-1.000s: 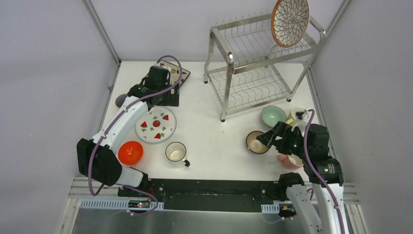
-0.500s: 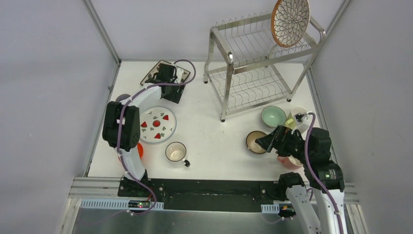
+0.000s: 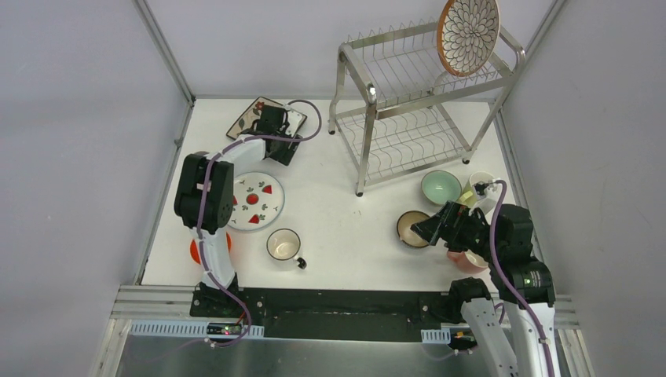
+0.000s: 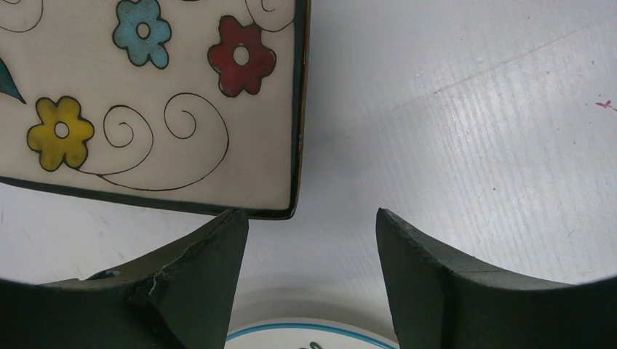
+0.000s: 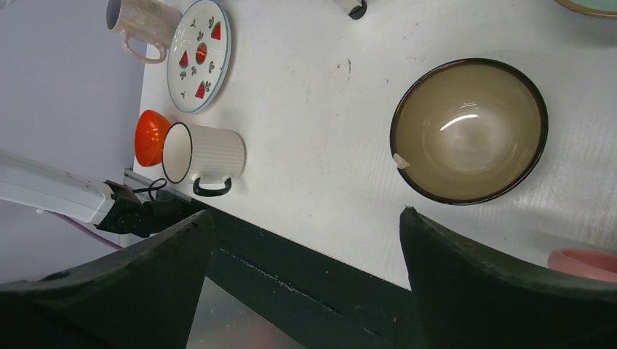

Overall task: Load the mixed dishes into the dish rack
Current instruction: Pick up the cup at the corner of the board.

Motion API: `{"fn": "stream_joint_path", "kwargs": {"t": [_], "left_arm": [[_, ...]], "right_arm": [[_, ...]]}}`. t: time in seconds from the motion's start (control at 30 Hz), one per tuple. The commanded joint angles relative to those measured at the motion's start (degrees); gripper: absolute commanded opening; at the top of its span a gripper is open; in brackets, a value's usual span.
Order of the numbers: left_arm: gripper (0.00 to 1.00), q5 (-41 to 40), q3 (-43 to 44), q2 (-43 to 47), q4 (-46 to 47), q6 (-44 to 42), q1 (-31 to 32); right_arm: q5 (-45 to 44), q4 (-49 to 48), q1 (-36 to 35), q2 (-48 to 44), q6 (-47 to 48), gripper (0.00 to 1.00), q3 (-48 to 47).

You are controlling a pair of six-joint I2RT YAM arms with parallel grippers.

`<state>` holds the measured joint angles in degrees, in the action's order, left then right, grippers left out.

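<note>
The dish rack [image 3: 408, 118] stands at the back right, with the brown-rimmed petal plate [image 3: 468, 31] upright in its top tier. My left gripper [image 3: 279, 148] [image 4: 307, 218] is open, low over the table. Its left fingertip [image 4: 233, 222] sits right at the near corner of the square floral plate [image 3: 250, 111] [image 4: 145, 102], and nothing lies between the jaws. The white strawberry plate [image 3: 253, 200] [image 4: 313, 336] lies just in front of it. My right gripper [image 3: 430, 228] [image 5: 307, 213] hangs wide open and empty, just short of the brown bowl [image 3: 410, 228] [image 5: 469, 131].
A dark-rimmed cream cup [image 3: 283, 244] [image 5: 204, 153] and an orange bowl [image 3: 195, 250] [image 5: 150, 137] sit at the front left. The mint bowl [image 3: 440, 187], a pale cup [image 3: 481, 188] and a pink cup [image 3: 467, 259] [image 5: 586, 262] crowd my right arm. Another mug [image 5: 142, 22] lies by the left wall.
My left arm has folded upright and reached further back, bringing its gripper to the square plate's corner with the jaws narrowed. My right gripper has hardly moved.
</note>
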<state>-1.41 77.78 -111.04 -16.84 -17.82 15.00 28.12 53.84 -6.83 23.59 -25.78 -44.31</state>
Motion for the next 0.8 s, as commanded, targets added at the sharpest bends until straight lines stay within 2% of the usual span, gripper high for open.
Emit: {"fn": "stream_joint_path", "kwargs": {"t": [0.0, 0.27, 0.43, 0.77], "left_arm": [[0.67, -1.7, 2.2, -0.2, 2.7, 1.5, 0.1], [0.68, -6.5, -2.6, 10.8, -1.8, 20.6, 0.1], [0.69, -7.3, -2.4, 12.8, -11.4, 27.0, 0.1], [0.65, 5.4, -6.6, 16.9, -20.1, 31.5, 0.1]], "right_arm": [[0.2, -2.0, 0.1, 0.2, 0.7, 1.0, 0.2], [-0.2, -2.4, 0.1, 0.7, 0.6, 1.0, 0.4], [0.5, -2.5, 0.1, 0.4, 0.7, 1.0, 0.5], [-1.0, -1.4, 0.1, 2.5, -1.5, 1.0, 0.5]]}}
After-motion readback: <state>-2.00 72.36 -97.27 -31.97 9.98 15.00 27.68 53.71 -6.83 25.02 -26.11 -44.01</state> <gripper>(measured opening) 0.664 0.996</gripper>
